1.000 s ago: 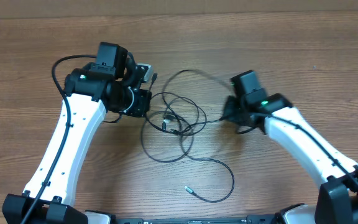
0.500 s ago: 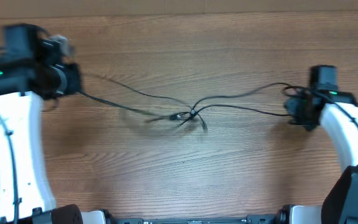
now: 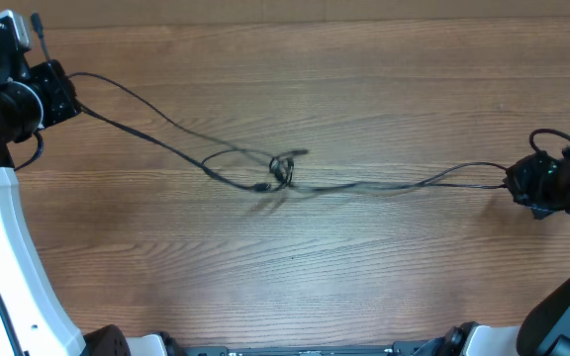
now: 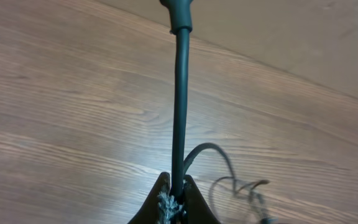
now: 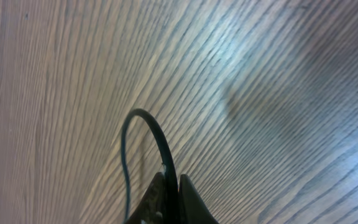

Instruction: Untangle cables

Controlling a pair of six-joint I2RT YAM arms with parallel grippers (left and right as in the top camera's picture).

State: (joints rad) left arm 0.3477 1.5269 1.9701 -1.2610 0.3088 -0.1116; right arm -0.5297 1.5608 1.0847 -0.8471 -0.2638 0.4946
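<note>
As the cables (image 3: 258, 185) stretch across the counter (image 3: 295, 287), the left end effector (image 3: 67, 97) and right end effector (image 3: 519, 182), either side of their knot (image 3: 282, 169), each clamp one.

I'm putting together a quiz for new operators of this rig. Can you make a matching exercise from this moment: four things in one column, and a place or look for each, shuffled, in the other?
Things:
1. left gripper
2. right gripper
3. cable knot
4. table

Descriptions:
A. middle of the overhead view
B. far right of the overhead view, shut on a cable
C. brown wood grain
D. upper left corner of the overhead view, shut on a cable

Pairs: 1-D; 2-B; 3-A; 4-C
</note>
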